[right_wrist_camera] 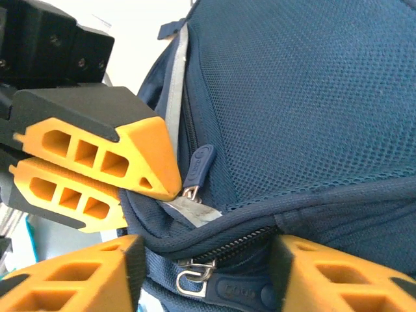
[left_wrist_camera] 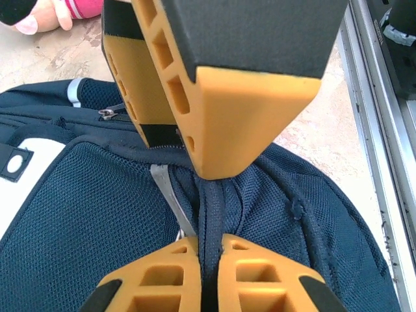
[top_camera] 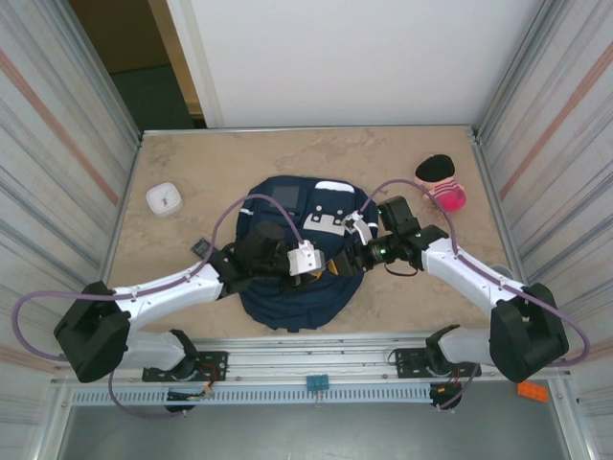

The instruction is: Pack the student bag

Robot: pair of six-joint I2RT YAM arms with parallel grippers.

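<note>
Left gripper [left_wrist_camera: 208,244]: closed, pinching a fold of the student bag [top_camera: 297,287]; should hold tight.
Right gripper [right_wrist_camera: 207,247]: open around the bag's zipper pull [right_wrist_camera: 194,280]; should close, then pull slowly.

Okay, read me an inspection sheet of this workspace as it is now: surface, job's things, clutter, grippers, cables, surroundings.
Surface: tan marbled table.
Job's things: navy student bag lying mid-table near the front edge; its zip looks shut where it shows.
Clutter: small white container back left; pink and black soft toy back right; small dark item by the left arm, too small to identify.
Grippers: left gripper shut on a ridge of bag fabric; right gripper with jaws apart, straddling the zip seam.
Cables: purple cables run along both arms; the left one arcs over the bag.
Surroundings: ribbed metal walls on either side; white panel behind.
</note>
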